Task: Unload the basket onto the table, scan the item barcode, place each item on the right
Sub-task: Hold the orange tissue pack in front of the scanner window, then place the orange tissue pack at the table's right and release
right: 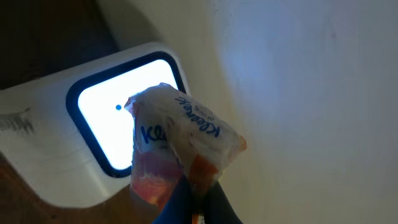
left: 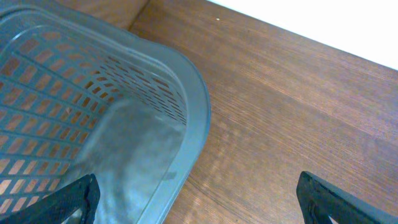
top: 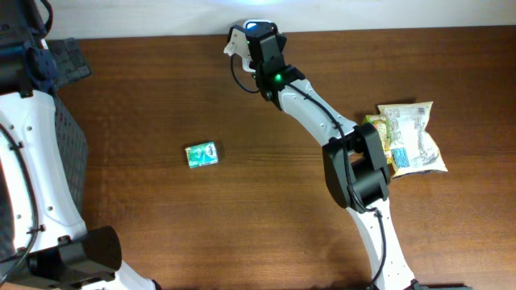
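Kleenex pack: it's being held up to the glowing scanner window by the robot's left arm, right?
Not quite: the Kleenex pack is held by the right gripper, not the left. The right wrist view shows its fingers pinching the pack in front of the scanner and its glowing window. The left gripper hangs open above the rim of a grey basket.

Wide bare tabletop (top: pixel 161 89) left of the right arm (top: pixel 314 105); only a green packet (top: pixel 201 155) mid-way, basket (left: pixel 124 93) far left, snack bags (top: pixel 411 137) right

Much of basket (left: pixel 198 99) off-frame; green packet (top: pixel 201 155) print illegibly small.
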You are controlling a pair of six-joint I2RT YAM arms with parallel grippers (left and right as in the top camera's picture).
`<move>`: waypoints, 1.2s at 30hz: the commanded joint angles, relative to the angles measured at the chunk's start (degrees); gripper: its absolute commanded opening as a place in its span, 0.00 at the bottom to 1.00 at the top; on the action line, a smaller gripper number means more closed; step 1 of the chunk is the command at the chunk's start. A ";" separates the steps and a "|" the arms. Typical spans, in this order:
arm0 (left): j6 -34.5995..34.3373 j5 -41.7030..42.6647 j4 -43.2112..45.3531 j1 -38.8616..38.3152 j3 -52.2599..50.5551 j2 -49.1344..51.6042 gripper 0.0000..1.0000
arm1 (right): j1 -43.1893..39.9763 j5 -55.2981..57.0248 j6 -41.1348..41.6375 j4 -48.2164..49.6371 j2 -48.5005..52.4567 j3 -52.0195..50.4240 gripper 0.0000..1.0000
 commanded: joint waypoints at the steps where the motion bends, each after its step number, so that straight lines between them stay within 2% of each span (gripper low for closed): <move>1: -0.52 0.02 0.00 0.35 0.02 0.11 0.99 | -0.26 -2.27 8.81 -5.77 -9.46 0.28 0.04; 3: -0.52 0.02 0.00 0.35 0.02 0.11 0.99 | -0.13 -4.85 12.20 -12.33 -13.31 0.31 0.04; 4: -0.52 0.02 0.00 0.35 0.02 0.11 0.99 | -0.02 -7.28 17.07 -16.96 -15.78 0.31 0.04; 6: -0.52 0.02 0.00 0.35 0.02 0.11 0.99 | -0.22 -17.03 29.73 -29.51 -21.18 0.31 0.04; 7: -0.52 0.02 0.00 0.35 0.02 0.11 0.99 | -0.68 -21.33 38.82 -36.09 -23.63 0.31 0.04; 9: -0.52 0.02 0.00 0.35 0.02 0.11 0.99 | -2.27 -24.06 54.60 -48.39 -26.86 0.31 0.04; 11: -0.52 0.02 0.00 0.35 0.02 0.11 0.99 | -4.50 -25.31 61.35 -60.11 -27.28 0.22 0.04; 13: -0.52 0.02 0.00 0.35 0.02 0.11 0.99 | -6.99 -25.20 62.64 -68.65 -25.94 -2.58 0.04; 16: -0.52 0.02 0.00 0.35 0.02 0.11 0.99 | -10.93 -22.62 62.66 -70.29 -25.18 -12.31 0.04; 20: -0.52 0.02 0.00 0.35 0.02 0.11 0.99 | -17.35 -20.94 62.64 -64.24 -25.05 -25.90 0.05; 21: -0.52 0.02 0.00 0.35 0.02 0.11 0.99 | -18.43 -20.24 62.66 -63.47 -25.05 -27.36 0.12; 23: -0.52 0.02 0.00 0.35 0.02 0.11 0.99 | -21.03 -18.49 62.66 -63.91 -25.05 -28.65 0.38; 29: -0.52 0.02 0.00 0.35 0.02 0.11 0.99 | -24.00 -19.61 62.66 -68.11 -25.27 -24.24 0.41; 31: -0.52 0.02 0.00 0.35 0.02 0.11 0.99 | -23.06 -30.23 62.66 -68.98 -25.86 -19.30 0.41; 32: -0.52 0.02 0.00 0.35 0.02 0.11 0.99 | -21.59 -41.72 62.64 -66.07 -26.32 -16.96 0.41; 33: -0.52 0.02 0.00 0.35 0.02 0.11 0.99 | -20.39 -46.82 62.66 -63.14 -26.36 -16.55 0.44; 36: -0.52 0.02 0.00 0.35 0.02 0.11 0.99 | -16.52 -52.00 63.65 -56.33 -26.01 -16.59 0.49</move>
